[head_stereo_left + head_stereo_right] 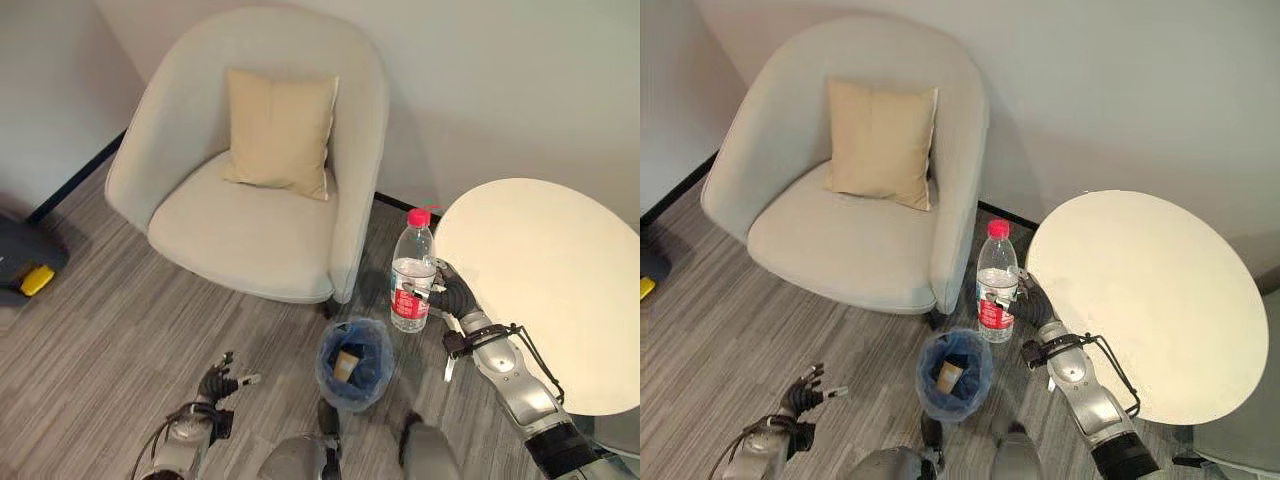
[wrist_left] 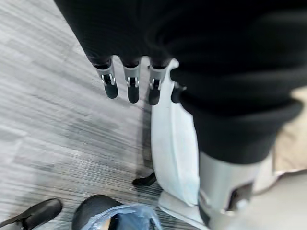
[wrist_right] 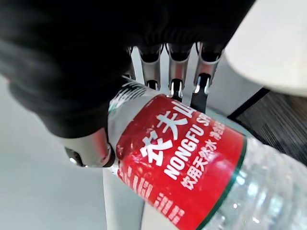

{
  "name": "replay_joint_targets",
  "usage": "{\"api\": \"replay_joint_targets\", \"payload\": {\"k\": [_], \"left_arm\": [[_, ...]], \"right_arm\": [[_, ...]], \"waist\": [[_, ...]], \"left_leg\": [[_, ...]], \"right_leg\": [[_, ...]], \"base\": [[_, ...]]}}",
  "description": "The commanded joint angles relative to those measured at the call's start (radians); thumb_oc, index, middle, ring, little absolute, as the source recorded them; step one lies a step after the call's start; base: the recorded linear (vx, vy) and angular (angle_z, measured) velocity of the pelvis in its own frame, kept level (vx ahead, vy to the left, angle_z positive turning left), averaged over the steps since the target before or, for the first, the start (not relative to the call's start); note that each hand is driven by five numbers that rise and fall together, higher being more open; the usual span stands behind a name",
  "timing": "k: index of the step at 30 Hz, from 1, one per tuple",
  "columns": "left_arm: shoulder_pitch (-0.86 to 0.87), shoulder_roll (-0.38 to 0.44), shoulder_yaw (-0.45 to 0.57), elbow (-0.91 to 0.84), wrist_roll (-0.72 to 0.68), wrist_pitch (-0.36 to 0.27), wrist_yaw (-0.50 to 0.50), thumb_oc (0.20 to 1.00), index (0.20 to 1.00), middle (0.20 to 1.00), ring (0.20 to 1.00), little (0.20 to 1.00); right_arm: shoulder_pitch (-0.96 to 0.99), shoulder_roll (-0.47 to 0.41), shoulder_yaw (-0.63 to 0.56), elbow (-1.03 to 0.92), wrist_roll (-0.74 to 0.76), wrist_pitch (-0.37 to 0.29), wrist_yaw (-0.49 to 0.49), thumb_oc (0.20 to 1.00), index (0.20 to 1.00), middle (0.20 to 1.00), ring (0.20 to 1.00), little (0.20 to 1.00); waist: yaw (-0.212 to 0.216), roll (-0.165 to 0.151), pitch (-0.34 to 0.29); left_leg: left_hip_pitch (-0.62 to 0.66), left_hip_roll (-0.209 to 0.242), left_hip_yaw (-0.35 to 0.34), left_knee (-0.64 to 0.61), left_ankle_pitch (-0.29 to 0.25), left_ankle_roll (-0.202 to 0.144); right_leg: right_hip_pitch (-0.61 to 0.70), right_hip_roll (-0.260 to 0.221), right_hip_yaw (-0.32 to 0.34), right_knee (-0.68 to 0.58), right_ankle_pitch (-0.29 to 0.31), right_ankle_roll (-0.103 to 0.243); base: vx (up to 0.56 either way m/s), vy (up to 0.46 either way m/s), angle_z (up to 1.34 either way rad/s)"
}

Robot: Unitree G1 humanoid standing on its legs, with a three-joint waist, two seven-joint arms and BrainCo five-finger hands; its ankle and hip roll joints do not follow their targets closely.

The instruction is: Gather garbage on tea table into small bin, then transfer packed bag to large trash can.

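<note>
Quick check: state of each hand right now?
Left hand: open, fingers relaxed, holding nothing, well above the floor.
Right hand: shut on the water bottle, held upright.

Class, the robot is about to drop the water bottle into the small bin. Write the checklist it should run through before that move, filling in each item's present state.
1. Right robot hand curled round the water bottle: ok.
2. Bottle upright, red cap on: ok.
3. Bottle above the small bin: not ok, it is off to one side, nearer the tea table.
4. Bin open with room left: ok, one small item inside.
5. Left robot hand clear of the bin: ok, well above the floor and apart, fingers relaxed.
</note>
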Motion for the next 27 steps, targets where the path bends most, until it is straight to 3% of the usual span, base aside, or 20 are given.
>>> {"api": "replay_joint_targets", "payload": {"k": [1,9,16,20,27], "left_arm": [[0.075,-0.014,0.018,-0.034,0.037,-0.025,-0.006,1.000,1.000,1.000,1.000,1.000],[0.088,-0.014,0.001,-0.014,0.071,-0.018,-0.022,1.000,1.000,1.000,1.000,1.000],[0.054,-0.011,-0.029,-0.031,0.063,-0.024,-0.010,1.000,1.000,1.000,1.000,1.000],[-0.031,0.001,-0.072,-0.049,0.016,-0.036,0.029,1.000,1.000,1.000,1.000,1.000],[-0.083,0.009,-0.100,-0.079,-0.034,-0.045,0.064,1.000,1.000,1.000,1.000,1.000]], "right_arm": [[-0.044,-0.073,-0.016,-0.063,-0.066,-0.064,0.016,0.200,0.200,0.200,0.200,0.200],[-0.065,-0.130,0.081,-0.027,-0.137,-0.047,0.071,0.200,0.200,0.200,0.200,0.200],[-0.126,-0.104,0.151,0.056,-0.143,-0.038,0.067,0.200,0.200,0.200,0.200,0.200],[-0.275,-0.069,0.199,0.134,-0.144,-0.033,0.000,0.200,0.200,0.200,0.200,0.200],[-0.387,-0.053,0.218,0.190,-0.155,-0.025,-0.075,0.200,0.200,0.200,0.200,0.200]], "waist": [[-0.006,0.015,-0.036],[0.005,0.019,-0.049],[0.007,0.035,-0.006],[0.030,0.058,0.093],[0.055,0.071,0.141]], "left_leg": [[-0.049,0.068,-0.111,0.123,-0.094,-0.136],[-0.048,0.080,-0.130,0.132,-0.087,-0.165],[-0.083,0.080,-0.143,0.143,-0.072,-0.170],[-0.278,0.085,-0.164,0.253,-0.053,-0.177],[-0.502,0.080,-0.183,0.393,-0.053,-0.179]], "right_leg": [[0.194,-0.007,-0.157,-0.232,0.049,-0.038],[0.262,-0.004,-0.199,-0.292,0.044,-0.057],[0.219,-0.008,-0.216,-0.258,0.037,-0.063],[0.021,-0.038,-0.229,-0.117,0.035,-0.077],[-0.192,-0.072,-0.256,0.043,0.002,-0.095]], "base": [[0.02,-0.126,0.50],[0.02,-0.076,0.42],[-0.09,-0.024,-0.01],[-0.24,-0.009,0.05],[-0.13,-0.017,0.22]]}}
